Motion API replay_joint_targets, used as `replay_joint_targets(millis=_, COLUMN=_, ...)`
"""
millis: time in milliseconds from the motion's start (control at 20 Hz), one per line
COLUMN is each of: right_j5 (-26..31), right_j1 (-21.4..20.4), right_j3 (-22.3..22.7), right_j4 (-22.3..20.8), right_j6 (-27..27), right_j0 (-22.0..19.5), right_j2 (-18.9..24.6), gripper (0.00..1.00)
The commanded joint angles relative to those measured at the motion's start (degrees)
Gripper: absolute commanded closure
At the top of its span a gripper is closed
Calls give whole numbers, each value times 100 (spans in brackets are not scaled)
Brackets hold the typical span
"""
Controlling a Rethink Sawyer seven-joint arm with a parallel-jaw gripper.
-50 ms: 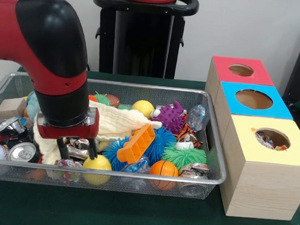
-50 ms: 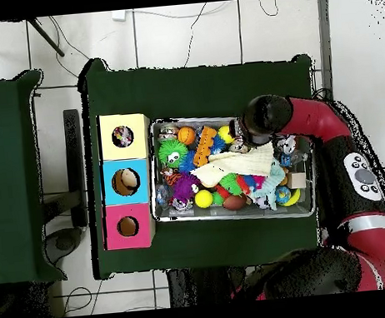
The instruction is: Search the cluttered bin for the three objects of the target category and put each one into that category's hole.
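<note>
Over the near-left part of the wire bin (image 1: 209, 147), the gripper (image 1: 76, 151) hangs with fingers spread, tips just above a crushed can (image 1: 78, 152) and beside a yellow ball (image 1: 98, 163). Cream cloth (image 1: 119, 123) lies behind it. Orange comb-like toy (image 1: 136, 144) rests on a blue spiky ball (image 1: 161, 139). Red box (image 1: 240, 71), blue box (image 1: 254, 100) and yellow box (image 1: 271, 144) stand beside the bin on the green surface (image 1: 132, 214); the yellow box's hole shows items inside.

Robot lab: green-clothed table (image 2: 198, 86), tiled floor (image 2: 177, 37) with loose cables (image 2: 197, 27).
</note>
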Motion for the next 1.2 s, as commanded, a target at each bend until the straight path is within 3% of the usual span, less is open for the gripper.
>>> replay_joint_targets(millis=50, right_j5=231, right_j1=273, right_j3=-308, right_j4=-77, right_j6=-1250, right_j0=-80, right_j2=421, gripper=0)
replay_joint_targets(millis=700, right_j5=209, right_j1=295, right_j3=-338, right_j4=-155, right_j6=-1534, right_j0=-284, right_j2=408, gripper=0)
replay_joint_targets(millis=950, right_j5=87, right_j1=134, right_j3=-100, right_j4=-201, right_j6=-1507, right_j0=-329, right_j2=378, gripper=0)
replay_joint_targets(millis=1200, right_j5=-104, right_j1=218, right_j3=-141, right_j4=-283, right_j6=-1387, right_j0=-252, right_j2=364, gripper=0)
